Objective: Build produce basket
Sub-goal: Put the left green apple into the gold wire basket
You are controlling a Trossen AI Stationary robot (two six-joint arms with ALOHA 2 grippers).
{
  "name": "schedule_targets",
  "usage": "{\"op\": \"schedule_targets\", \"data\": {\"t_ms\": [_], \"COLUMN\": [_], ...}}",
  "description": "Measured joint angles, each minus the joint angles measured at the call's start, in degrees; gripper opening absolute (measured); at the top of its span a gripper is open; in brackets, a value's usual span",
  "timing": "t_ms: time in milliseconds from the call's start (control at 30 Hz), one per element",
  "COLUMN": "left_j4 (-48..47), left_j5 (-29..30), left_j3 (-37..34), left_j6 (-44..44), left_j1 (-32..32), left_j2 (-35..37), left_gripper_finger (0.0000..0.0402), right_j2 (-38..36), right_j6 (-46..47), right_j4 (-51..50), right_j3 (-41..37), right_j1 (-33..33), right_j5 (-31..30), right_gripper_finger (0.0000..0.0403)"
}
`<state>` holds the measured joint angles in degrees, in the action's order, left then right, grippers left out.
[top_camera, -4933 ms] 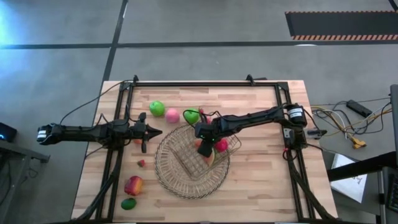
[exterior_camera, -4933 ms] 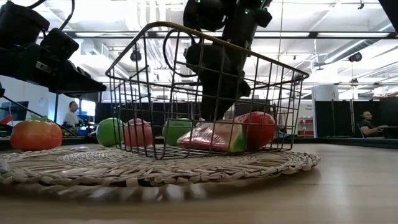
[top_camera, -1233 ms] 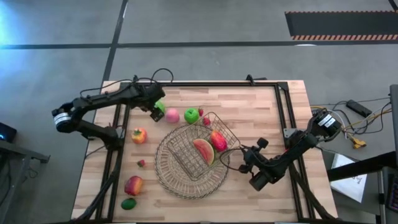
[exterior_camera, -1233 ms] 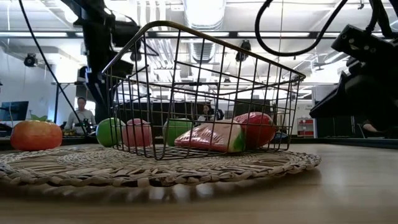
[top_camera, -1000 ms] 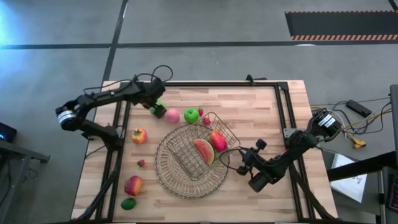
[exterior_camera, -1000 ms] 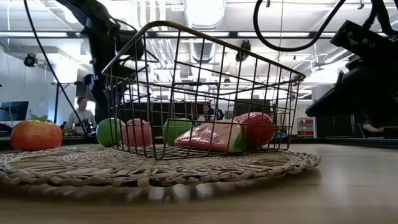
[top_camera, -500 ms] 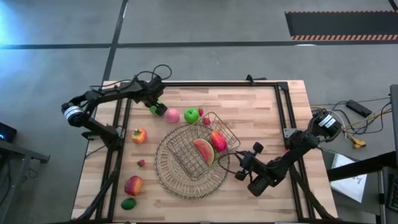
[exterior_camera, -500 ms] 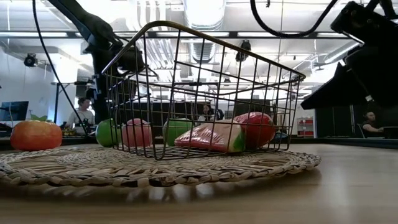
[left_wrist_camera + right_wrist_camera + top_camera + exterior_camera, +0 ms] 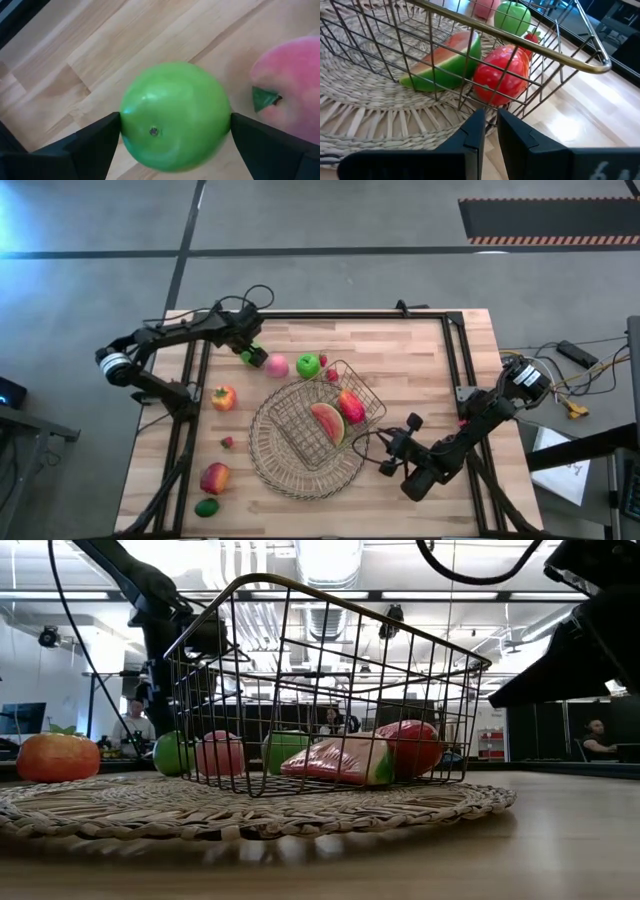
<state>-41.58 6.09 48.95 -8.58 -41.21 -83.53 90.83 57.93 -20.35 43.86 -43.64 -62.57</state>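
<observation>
A green apple (image 9: 175,115) sits on the table at the far left (image 9: 246,357). My left gripper (image 9: 247,350) hangs over it, open, one finger on each side of it. Beside it lie a pink peach (image 9: 277,366) and a second green apple (image 9: 308,365). The wire basket (image 9: 300,438) rests on the round woven mat (image 9: 275,472) and holds a watermelon slice (image 9: 327,423) and a red mango (image 9: 351,406). My right gripper (image 9: 388,450) is shut and empty. It hovers off the mat's right edge, just outside the basket's wall (image 9: 520,42). My left gripper comes down from above, and its two fingers (image 9: 107,137) stand right against opposite sides of the green apple (image 9: 131,107). Whether they touch it, I cannot tell. The apple rests on the table with its stem end up.
Left of the mat lie a red-yellow apple (image 9: 223,397), a strawberry (image 9: 227,442), a red-yellow mango (image 9: 214,477) and a lime (image 9: 206,507). Two strawberries (image 9: 328,368) lie by the basket's far corner. A black frame (image 9: 330,315) borders the table.
My left gripper has come down over the green apple at the far left, and its fingers now flank the apple. My right gripper has drifted a little toward the table's near edge and has closed. The fruit and the basket have not moved.
</observation>
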Motion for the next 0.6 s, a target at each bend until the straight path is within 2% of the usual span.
{"op": "schedule_targets", "data": {"t_ms": [300, 600], "left_j4": [-1.5, -1.31], "left_j5": [-0.87, -5.86], "left_j3": [-0.31, -3.43], "left_j6": [-0.12, -1.2], "left_j1": [0.04, 0.31], "left_j2": [4.23, 14.62], "left_gripper_finger": [0.03, 0.0293], "right_j2": [0.0, -0.02], "right_j6": [-1.29, -6.58], "right_j4": [0.24, 0.11], "right_j3": [0.91, 4.99], "right_j1": [-2.41, -6.16], "right_j5": [0.0, -0.54], "right_gripper_finger": [0.0043, 0.0043]}}
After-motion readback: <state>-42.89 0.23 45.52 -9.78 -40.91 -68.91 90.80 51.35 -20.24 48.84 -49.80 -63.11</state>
